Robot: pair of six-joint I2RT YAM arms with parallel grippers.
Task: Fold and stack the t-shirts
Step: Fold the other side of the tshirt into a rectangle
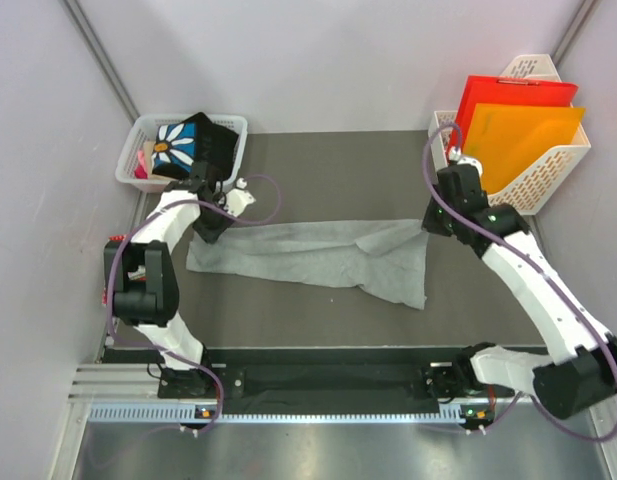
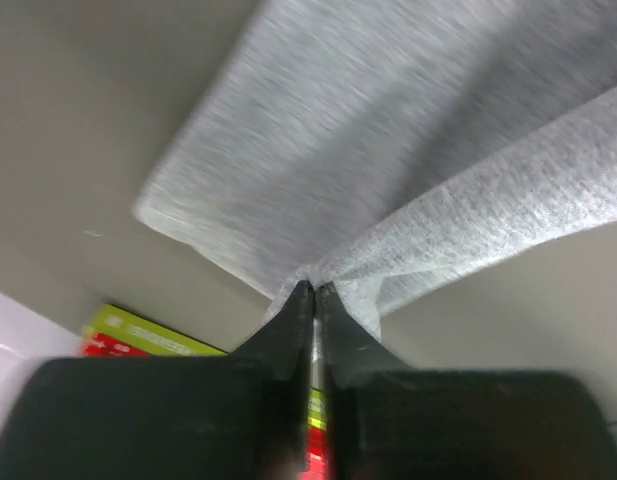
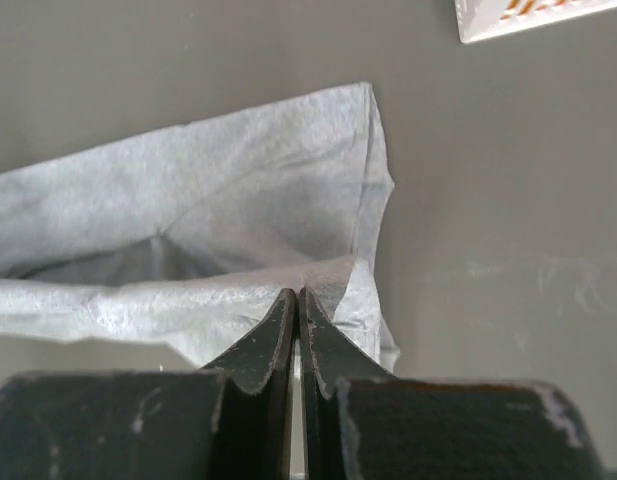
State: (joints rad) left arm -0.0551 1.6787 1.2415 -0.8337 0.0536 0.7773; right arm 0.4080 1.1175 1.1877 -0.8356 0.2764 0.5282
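The light heather-grey t-shirt [image 1: 308,258] lies stretched in a long band across the dark table, partly lifted at both ends. My left gripper [image 1: 210,228] is shut on its left end; the left wrist view shows the cloth [image 2: 388,130] bunched at the tips of that gripper [image 2: 315,286]. My right gripper [image 1: 435,225] is shut on the right end, where the fabric [image 3: 188,200] folds over the closed tips of that gripper [image 3: 297,293]. The black t-shirt with the white daisy print [image 1: 193,145] sits crumpled in the white basket [image 1: 138,135] at the back left.
A white basket [image 1: 553,165] at the back right holds a red folder [image 1: 508,100] and an orange folder [image 1: 528,135]; its corner [image 3: 528,15] shows in the right wrist view. A pink-red item [image 1: 143,165] lies in the left basket. Grey walls close both sides.
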